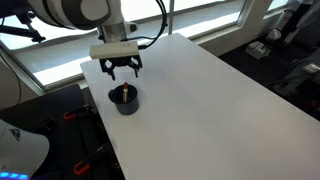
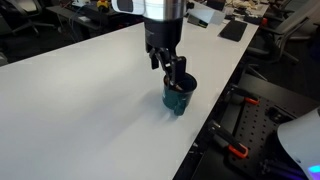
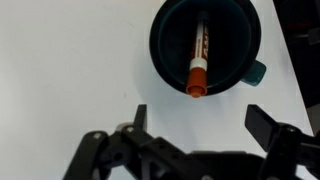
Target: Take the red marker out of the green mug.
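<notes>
Pre-grasp: marker (image 3: 198, 60) still in mug (image 3: 232, 55).
Gripper (image 3: 200, 120) hovers above it, fingers (image 3: 262, 120) spread and empty; grasp and lift remain.

table (image 1: 220, 100): white top open all round the green mug (image 3: 165, 55) | mug mouth: red marker (image 3: 199, 55) slants across, gaps either side | overhead: only the gripper (image 3: 203, 115), jaws wide apart | table edge near mug
</notes>
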Controlling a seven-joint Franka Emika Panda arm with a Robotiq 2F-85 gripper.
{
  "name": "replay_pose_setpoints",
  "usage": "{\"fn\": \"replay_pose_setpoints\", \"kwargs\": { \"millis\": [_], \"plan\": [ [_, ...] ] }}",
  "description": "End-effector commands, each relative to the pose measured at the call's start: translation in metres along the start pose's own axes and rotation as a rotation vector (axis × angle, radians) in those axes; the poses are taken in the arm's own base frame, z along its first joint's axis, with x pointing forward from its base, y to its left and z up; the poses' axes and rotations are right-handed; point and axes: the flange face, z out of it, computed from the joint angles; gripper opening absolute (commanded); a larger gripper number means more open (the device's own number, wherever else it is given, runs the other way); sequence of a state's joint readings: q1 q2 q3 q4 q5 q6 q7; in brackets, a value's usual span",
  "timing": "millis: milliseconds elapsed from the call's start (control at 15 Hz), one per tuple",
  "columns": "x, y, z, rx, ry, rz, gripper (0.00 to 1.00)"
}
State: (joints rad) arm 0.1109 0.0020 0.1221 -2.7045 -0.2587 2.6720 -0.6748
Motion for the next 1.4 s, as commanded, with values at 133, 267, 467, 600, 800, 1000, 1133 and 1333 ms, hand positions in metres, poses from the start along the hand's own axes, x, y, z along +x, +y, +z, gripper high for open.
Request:
{"fn": "replay_pose_setpoints", "kwargs": {
  "millis": [133,267,467,600,800,1000,1133,1333],
  "plan": [
    [-0.014,-0.008,-0.005,-0.048,0.133,0.095,1.0],
    [-0.012,0.001,-0.007,-0.064,0.174,0.128,1.0],
    [-0.013,0.009,-0.01,-0.073,0.215,0.171,1.0],
    [-0.015,0.01,-0.007,-0.054,0.232,0.185,1.0],
    [-0.021,0.01,-0.002,-0.006,0.246,0.193,1.0],
    [-0.027,0.011,0.002,0.021,0.253,0.198,1.0],
    [-0.029,0.011,0.005,0.034,0.252,0.194,1.0],
    [-0.029,0.007,0.01,0.061,0.243,0.182,1.0]
  ]
}}
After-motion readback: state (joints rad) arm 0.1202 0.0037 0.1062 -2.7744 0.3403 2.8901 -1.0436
